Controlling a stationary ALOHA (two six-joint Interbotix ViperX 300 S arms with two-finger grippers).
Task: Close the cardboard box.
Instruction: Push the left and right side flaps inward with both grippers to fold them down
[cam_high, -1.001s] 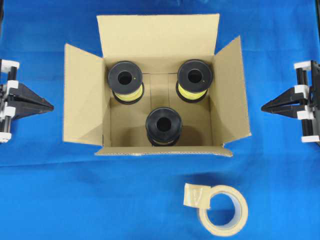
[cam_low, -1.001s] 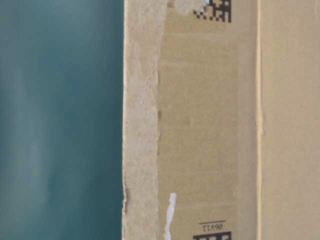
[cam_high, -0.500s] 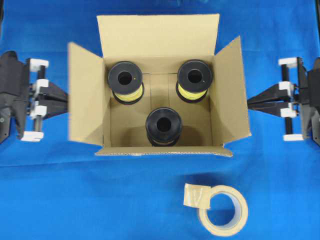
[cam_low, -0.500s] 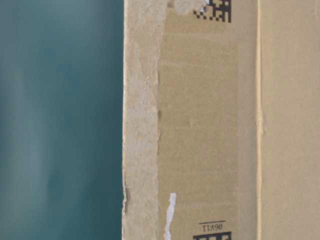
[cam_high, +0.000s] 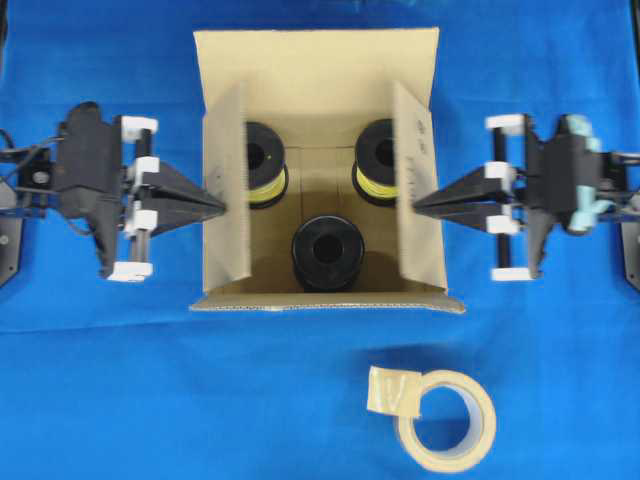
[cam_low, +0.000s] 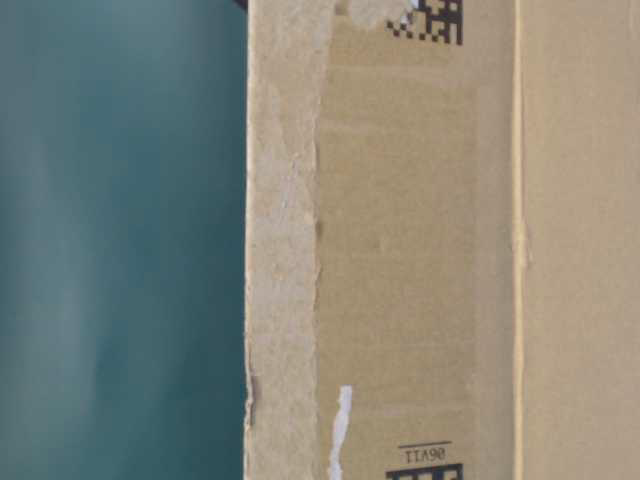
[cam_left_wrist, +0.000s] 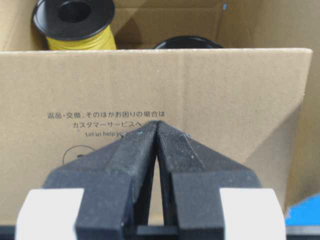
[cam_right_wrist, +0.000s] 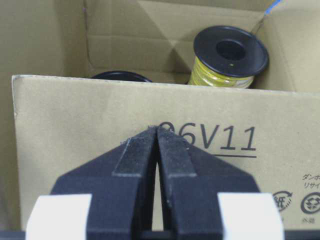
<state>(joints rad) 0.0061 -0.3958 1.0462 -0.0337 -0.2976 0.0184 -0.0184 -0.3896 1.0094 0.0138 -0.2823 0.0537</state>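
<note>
The cardboard box (cam_high: 315, 70) stands open in the middle of the blue cloth. Its left flap (cam_high: 226, 190) and right flap (cam_high: 420, 185) are raised and lean slightly inward; the back flap lies folded outward. My left gripper (cam_high: 220, 200) is shut, its tips pressed against the outside of the left flap (cam_left_wrist: 165, 85), just under the Japanese print. My right gripper (cam_high: 416, 203) is shut too, tips touching the outer face of the right flap (cam_right_wrist: 100, 110) by the "V11" print. The table-level view shows only a box wall (cam_low: 420, 250) with tape strips.
Three black spools sit inside the box, two with yellow wire at the back (cam_high: 265, 165) (cam_high: 378, 160) and one at the front (cam_high: 327, 250). A beige tape roll (cam_high: 445, 420) lies on the cloth in front of the box, to the right.
Both arms have moved inward from the table's sides. The left and right flaps have swung up from spread outward to raised and leaning slightly inward, each now pushed by a shut gripper.
</note>
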